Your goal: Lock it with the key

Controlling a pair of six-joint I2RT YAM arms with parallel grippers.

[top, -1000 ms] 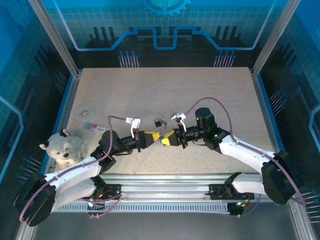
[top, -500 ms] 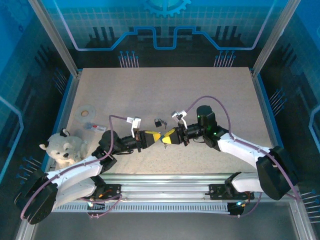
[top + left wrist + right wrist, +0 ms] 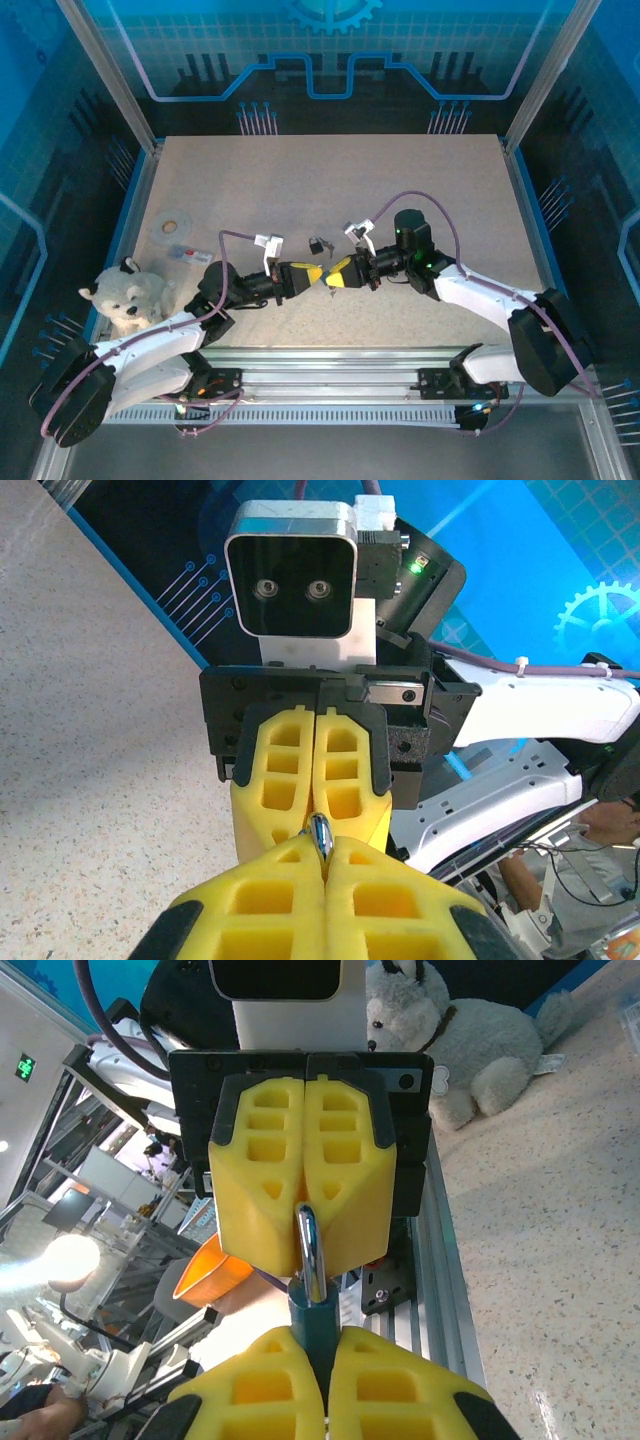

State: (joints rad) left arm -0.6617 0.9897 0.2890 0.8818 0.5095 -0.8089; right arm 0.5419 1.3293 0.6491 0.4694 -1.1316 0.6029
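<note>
Bracing the small teal metal padlock [image 3: 313,1320] over the beige tabletop [image 3: 330,180], mid-width, toward its near edge: body clamped in the right gripper [image 3: 325,1345], silver shackle [image 3: 307,1245] pinched by the left gripper [image 3: 322,852]. Next, probably: keep holding the padlock with both grippers.

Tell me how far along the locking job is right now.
Done: the padlock is off the table. In hand: the right gripper clamps its body while the left gripper pinches the shackle. Left: a small black padlock with keys beside it lies on the table, not yet used.
</note>
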